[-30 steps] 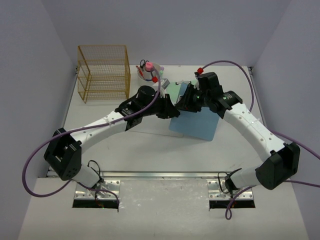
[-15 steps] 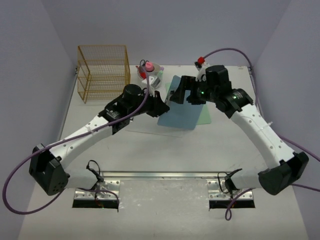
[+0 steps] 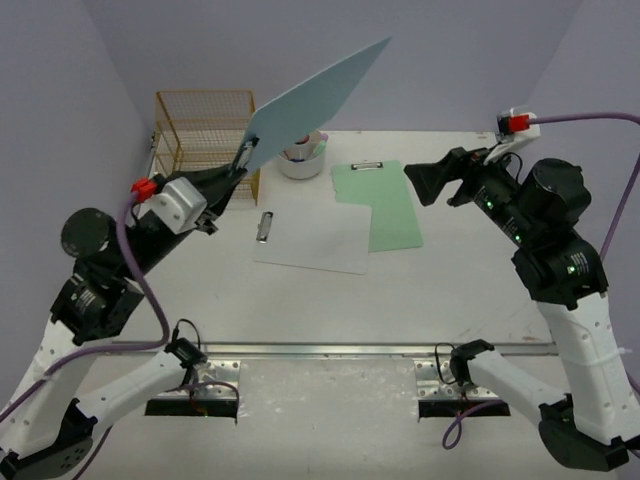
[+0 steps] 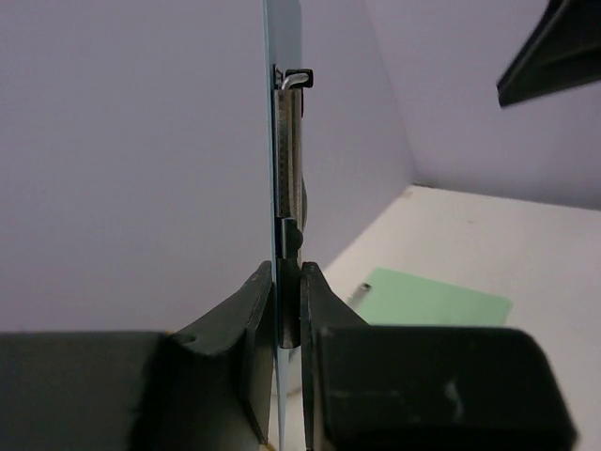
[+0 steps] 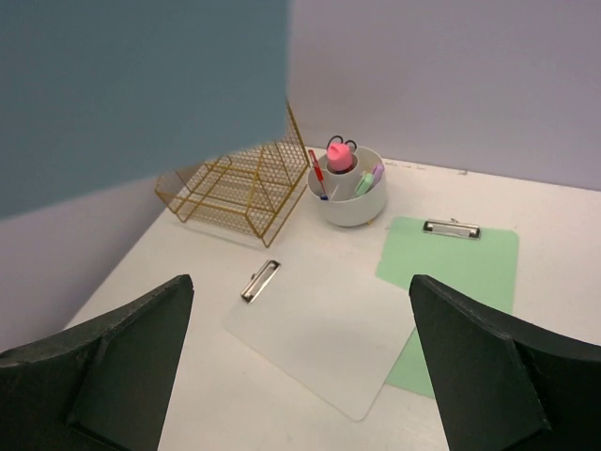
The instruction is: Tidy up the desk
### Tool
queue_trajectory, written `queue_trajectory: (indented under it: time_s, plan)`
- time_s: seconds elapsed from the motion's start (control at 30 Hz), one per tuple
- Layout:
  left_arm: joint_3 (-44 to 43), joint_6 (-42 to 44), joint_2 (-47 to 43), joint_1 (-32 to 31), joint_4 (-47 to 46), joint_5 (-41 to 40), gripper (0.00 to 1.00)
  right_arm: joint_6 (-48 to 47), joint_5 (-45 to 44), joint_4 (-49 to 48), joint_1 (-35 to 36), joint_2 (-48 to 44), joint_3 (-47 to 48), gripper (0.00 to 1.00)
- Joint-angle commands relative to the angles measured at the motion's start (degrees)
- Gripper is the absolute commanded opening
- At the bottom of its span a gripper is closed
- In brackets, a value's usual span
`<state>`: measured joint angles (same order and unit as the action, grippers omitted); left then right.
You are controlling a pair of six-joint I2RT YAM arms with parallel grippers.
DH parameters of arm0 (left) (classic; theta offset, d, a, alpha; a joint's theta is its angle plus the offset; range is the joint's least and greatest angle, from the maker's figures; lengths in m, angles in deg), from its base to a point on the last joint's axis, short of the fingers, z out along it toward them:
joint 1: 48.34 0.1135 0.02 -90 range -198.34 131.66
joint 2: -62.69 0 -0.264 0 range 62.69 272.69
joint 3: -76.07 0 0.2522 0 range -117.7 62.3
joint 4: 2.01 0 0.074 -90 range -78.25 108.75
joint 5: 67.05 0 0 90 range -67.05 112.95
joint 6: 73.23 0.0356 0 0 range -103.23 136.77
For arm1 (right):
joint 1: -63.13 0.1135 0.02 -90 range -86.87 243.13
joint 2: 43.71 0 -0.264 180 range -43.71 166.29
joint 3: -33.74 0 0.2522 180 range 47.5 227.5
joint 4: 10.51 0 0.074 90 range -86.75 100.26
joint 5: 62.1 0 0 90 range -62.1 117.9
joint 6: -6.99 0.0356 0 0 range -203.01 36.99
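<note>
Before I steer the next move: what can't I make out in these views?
- Top view: the raised blue clipboard hides part of the cup and wire rack.
- Left wrist view: that clipboard is edge-on, top cut off by the frame.
- Top view: the white clipboard covers a corner of the green clipboard.

3 pale lavender walls enclose the white desk (image 3: 400, 290). The back wall (image 3: 460, 60) stands well beyond the left fingers (image 4: 249, 319) and the right fingers (image 5: 488, 376), while the left wall (image 3: 60, 120) and the right wall (image 3: 600, 80) flank them. A metal rail (image 3: 330, 350) edges the desk's front. Lighting is even, shadows faint.
</note>
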<state>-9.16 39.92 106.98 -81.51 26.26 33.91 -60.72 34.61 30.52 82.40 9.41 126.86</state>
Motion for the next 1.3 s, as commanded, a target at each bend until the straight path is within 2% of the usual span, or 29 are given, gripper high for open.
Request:
queue_trajectory:
  time_s: [0.0, 0.13, 0.23, 0.3, 0.33, 0.43, 0.53, 0.7, 0.87, 1.03, 1.27]
  plan:
    - [-8.6, 17.7, 2.6, 0.6, 0.2, -6.8, 0.0, -2.2, -0.7, -1.0, 0.0, 2.3, -4.4, 0.96]
    - [-16.9, 32.0, 9.8, 0.7, 6.8, -13.4, 0.0, -2.6, 1.0, -1.8, -0.1, 3.7, -6.5, 0.96]
    - [-24.6, 40.7, 18.8, 2.2, 13.8, -13.9, 0.0, -3.0, 2.6, -2.6, -0.1, 4.6, -7.9, 0.95]
    - [-32.5, 43.4, 22.9, 7.7, 19.5, -8.2, 0.0, -3.0, 3.2, -2.9, -0.1, 5.0, -8.7, 0.95]
    - [-38.9, 44.3, 27.2, 12.9, 22.0, -5.0, 0.0, -3.0, 3.4, -3.2, -0.1, 5.3, -9.0, 0.95]
    - [-55.5, 50.0, 38.2, 21.0, 35.3, 4.6, 0.0, -3.5, 4.1, -3.9, -0.1, 5.4, -10.4, 0.95]
    - [-68.4, 55.6, 47.6, 27.7, 41.9, 9.8, 0.0, -3.8, 4.2, -4.4, -0.1, 5.4, -11.5, 0.95]
    - [-60.7, 64.7, 47.1, 36.6, 37.8, 21.3, 0.0, -4.1, 4.5, -4.9, -0.2, 5.1, -14.0, 0.95]
    - [-61.7, 70.0, 49.8, 47.7, 42.0, 33.0, 0.0, -4.4, 4.5, -5.0, -0.2, 5.0, -15.5, 0.95]
    - [-59.7, 79.0, 50.3, 54.1, 48.7, 38.1, 0.0, -4.1, 4.5, -5.2, -0.2, 5.2, -16.3, 0.95]
    - [-58.5, 85.9, 51.2, 55.7, 54.4, 39.2, 0.0, -3.4, 4.6, -5.1, -0.4, 6.1, -16.6, 0.95]
